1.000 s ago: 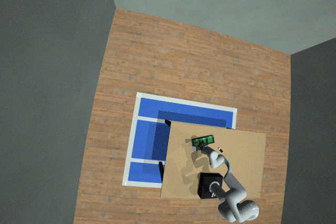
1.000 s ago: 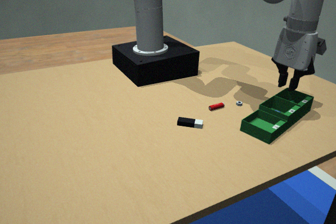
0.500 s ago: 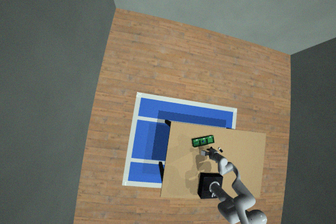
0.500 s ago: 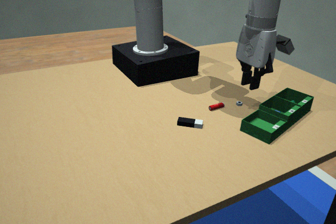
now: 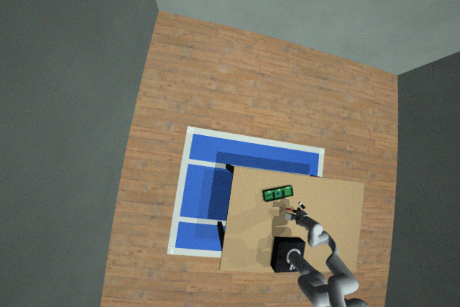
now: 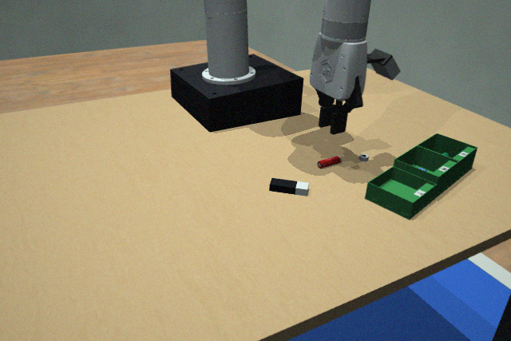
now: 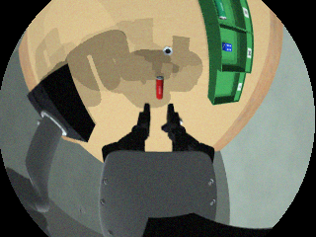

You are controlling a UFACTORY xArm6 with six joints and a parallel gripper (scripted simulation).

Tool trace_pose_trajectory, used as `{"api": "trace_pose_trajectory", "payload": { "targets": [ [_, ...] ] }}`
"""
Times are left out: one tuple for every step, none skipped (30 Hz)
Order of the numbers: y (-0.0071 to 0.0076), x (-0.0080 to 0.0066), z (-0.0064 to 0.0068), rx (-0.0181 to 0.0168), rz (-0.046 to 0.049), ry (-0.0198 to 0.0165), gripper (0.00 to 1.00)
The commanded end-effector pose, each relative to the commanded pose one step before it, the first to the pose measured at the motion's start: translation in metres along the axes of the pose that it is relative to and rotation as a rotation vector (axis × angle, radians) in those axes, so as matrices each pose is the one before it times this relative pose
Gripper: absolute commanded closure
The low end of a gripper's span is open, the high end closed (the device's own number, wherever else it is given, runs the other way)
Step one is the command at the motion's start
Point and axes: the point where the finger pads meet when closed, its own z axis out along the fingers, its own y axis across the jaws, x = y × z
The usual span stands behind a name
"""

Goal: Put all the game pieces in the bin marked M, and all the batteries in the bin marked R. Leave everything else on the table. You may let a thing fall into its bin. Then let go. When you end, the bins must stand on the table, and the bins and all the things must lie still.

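A small red battery [image 6: 329,161] lies on the tan table top; it also shows in the wrist view [image 7: 160,87] just ahead of my fingertips. My gripper [image 6: 334,124] [image 7: 158,110] hangs a little above the table, behind the battery, with its fingers set to a narrow gap and nothing between them. A row of three green bins [image 6: 421,173] stands to the right, also seen in the wrist view [image 7: 227,42]. A small blue piece [image 6: 421,168] lies in the middle bin. The bin labels are too small to read.
A grey nut [image 6: 363,157] lies between the battery and the bins. A black and white stick [image 6: 289,186] lies in front of the battery. The arm's black base [image 6: 235,90] stands behind. The table's edge runs near the bins.
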Motion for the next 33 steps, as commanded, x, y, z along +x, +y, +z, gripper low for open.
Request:
{"api": "trace_pose_trajectory", "payload": {
  "targets": [
    [0.00218, 0.00037, -0.00155, -0.00503, -0.00153, 0.00147, 0.72],
    [0.00016, 0.00029, -0.00002, 0.0, -0.00001, 0.00003, 0.72],
    [0.00012, 0.00029, -0.00001, 0.0, 0.0, 0.00001, 0.72],
    [0.00009, 0.00027, 0.0, 0.0, 0.0, 0.00001, 0.72],
    [0.00008, 0.00024, 0.0, 0.0, 0.0, 0.0, 0.72],
    [0.00007, 0.0002, 0.0, 0.0, 0.0, 0.0, 0.72],
    [0.0, 0.0, 0.0, 0.0, 0.0, 0.0, 0.72],
    [0.0, 0.0, 0.0, 0.0, 0.0, 0.0, 0.72],
    [0.00011, 0.00016, -0.00001, -0.00016, -0.00064, 0.00002, 0.72],
    [0.00003, 0.00013, 0.00001, 0.00016, 0.00064, -0.00002, 0.72],
    [0.00006, 0.00013, 0.0, 0.0, 0.0, 0.0, 0.72],
    [0.00006, 0.00013, 0.0, 0.0, 0.0, 0.0, 0.72],
    [0.00006, 0.00012, 0.0, 0.0, 0.0, 0.0, 0.72],
    [0.00005, 0.00011, 0.0, 0.0, 0.0, 0.0, 0.72],
    [0.00005, 0.0001, 0.0, 0.0, 0.0, 0.0, 0.72],
    [0.00004, 0.00009, 0.0, 0.0, 0.0, 0.0, 0.72],
    [0.00004, 0.00008, 0.0, 0.0, 0.0, 0.0, 0.72],
    [0.00003, 0.00007, 0.0, 0.0, 0.0, 0.0, 0.72],
    [0.00003, 0.00006, 0.0, 0.0, 0.0, 0.0, 0.72],
    [0.00003, 0.00005, 0.0, 0.0, 0.0, 0.0, 0.72],
    [0.00002, 0.00005, 0.0, 0.0, 0.0, 0.0, 0.72],
    [0.00002, 0.00004, 0.0, 0.0, 0.0, 0.0, 0.72],
    [0.00002, 0.00004, 0.0, 0.0, 0.0, 0.0, 0.72],
    [0.0, 0.0, 0.0, 0.0, 0.0, 0.0, 0.72],
    [0.0, 0.0, 0.0, 0.0, 0.0, 0.0, 0.72],
    [-0.00001, -0.00001, 0.0, 0.0, -0.00002, 0.0, 0.72],
    [0.0, 0.00001, 0.0, 0.0, 0.0, 0.0, 0.72],
    [0.0, 0.0, 0.0, 0.0, 0.0, 0.0, 0.72],
    [0.00005, 0.0001, 0.0, 0.0, 0.00002, 0.0, 0.72],
    [-0.00001, 0.00002, 0.00399, 0.00002, 0.0, 0.0, 0.72],
    [-0.00002, 0.00001, 0.00399, 0.00002, 0.0, 0.00001, 0.72],
    [-0.0001, 0.0, 0.00399, 0.00002, 0.0, 0.00001, 0.72],
    [-0.00013, -0.00001, 0.004, 0.00002, 0.0, 0.00001, 0.72]
  ]
}}
